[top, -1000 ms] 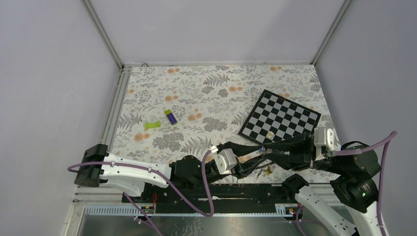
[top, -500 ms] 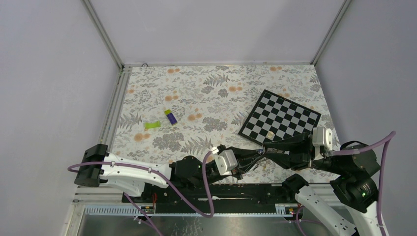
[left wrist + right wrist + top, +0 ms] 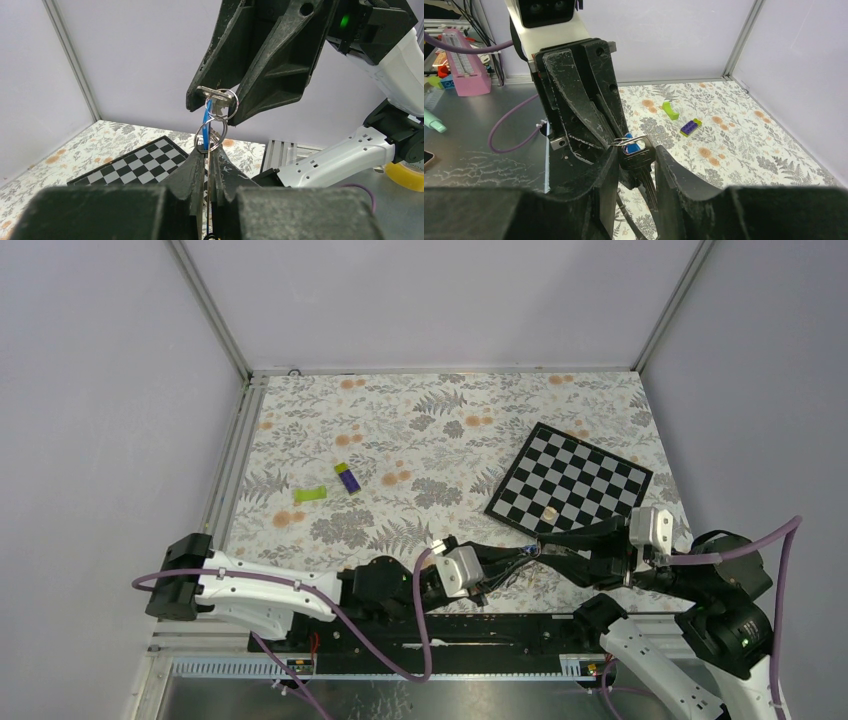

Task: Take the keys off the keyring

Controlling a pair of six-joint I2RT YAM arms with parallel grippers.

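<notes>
Two linked wire loops form keyring (image 3: 196, 136); left gripper (image 3: 207, 152) pinches it, right gripper (image 3: 214, 107) clamps silver key (image 3: 212, 92), blue key (image 3: 206, 114) hangs between.

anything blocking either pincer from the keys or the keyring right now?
Nothing visible. The left pincer is shut on the keyring, and the right pincer grips the silver key by its head. Only a smaller ring and a blue tag hang between the two.

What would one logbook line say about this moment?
left pincer: shut on keyring | right pincer: shut on silver key | keys: not yet off keyring
</notes>
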